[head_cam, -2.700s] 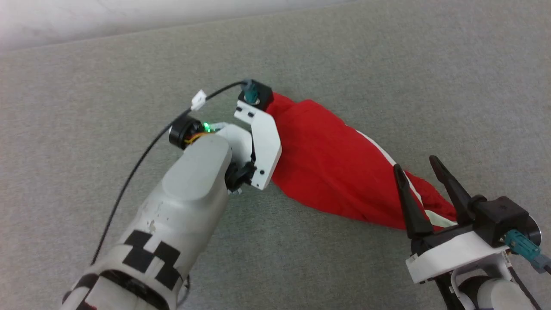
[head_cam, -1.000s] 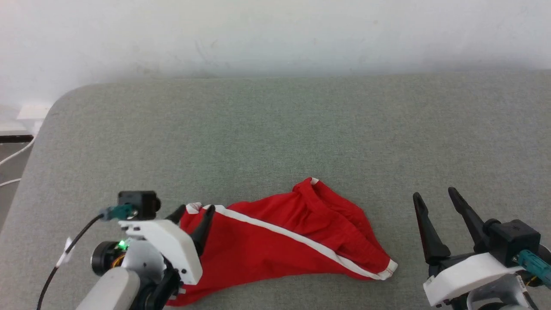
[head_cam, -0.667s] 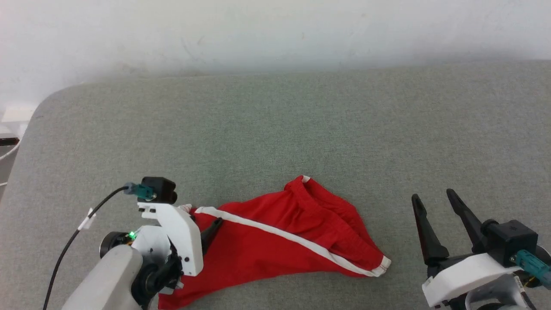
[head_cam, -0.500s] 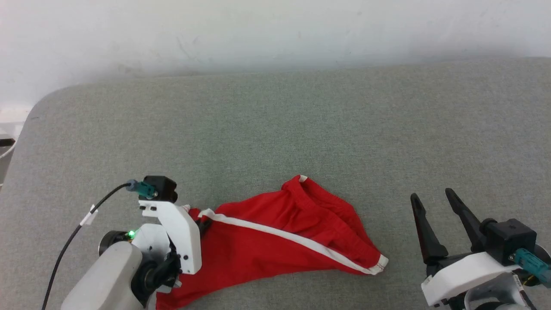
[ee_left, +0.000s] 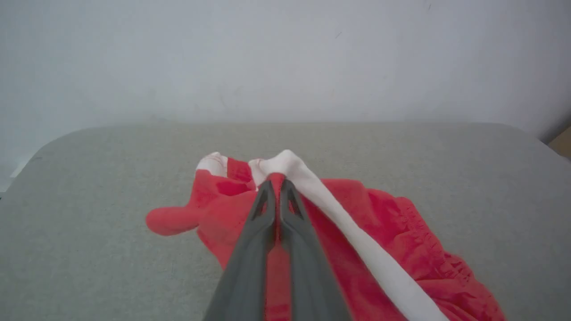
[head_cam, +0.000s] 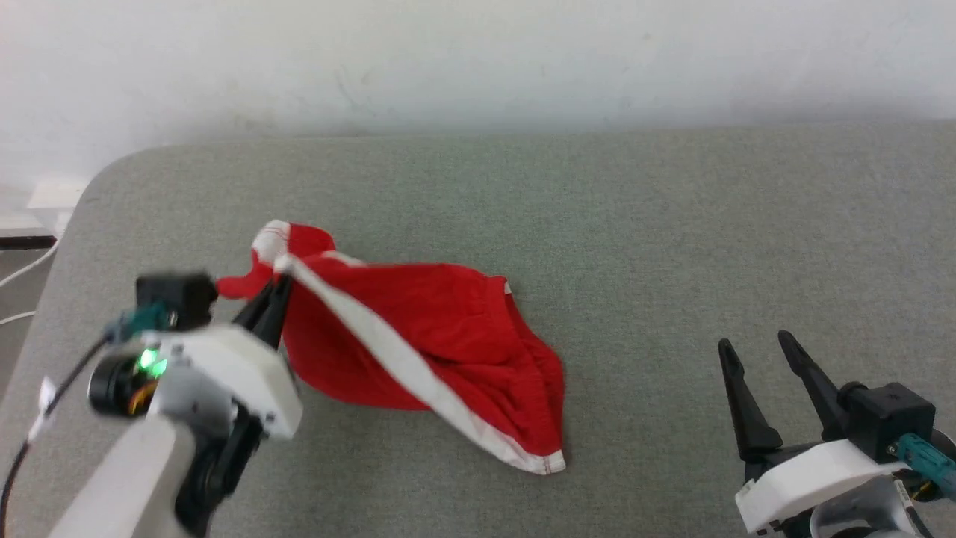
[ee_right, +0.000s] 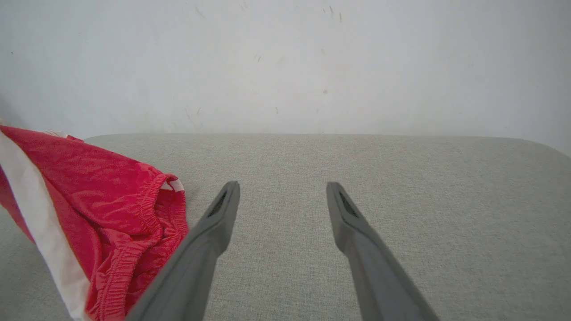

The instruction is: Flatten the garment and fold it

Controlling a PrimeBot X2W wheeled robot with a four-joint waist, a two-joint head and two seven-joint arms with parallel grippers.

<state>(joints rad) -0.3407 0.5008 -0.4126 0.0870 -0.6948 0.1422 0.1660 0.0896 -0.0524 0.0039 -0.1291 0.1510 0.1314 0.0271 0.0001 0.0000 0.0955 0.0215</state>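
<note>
The garment [head_cam: 441, 336], red shorts with a white side stripe, hangs lifted at its left end and trails down to the grey surface at the lower right. My left gripper [head_cam: 278, 288] is shut on the garment's white-edged corner, and the left wrist view shows the fingers [ee_left: 254, 232] pressed together on the bunched cloth [ee_left: 357, 232]. My right gripper [head_cam: 754, 345] stands open at the lower right, apart from the cloth. In the right wrist view the garment's elastic waistband [ee_right: 134, 214] lies left of the open gripper [ee_right: 282, 189].
A grey padded table [head_cam: 672, 246] runs back to a white wall [head_cam: 478, 60]. Its rounded left corner [head_cam: 104, 175] sits near my left arm, with a cable beyond it. Bare surface lies between the garment and my right gripper.
My left gripper closed on the garment's left corner and raised it up and back. The cloth's right end dragged leftward across the table. My right gripper stayed put and open.
</note>
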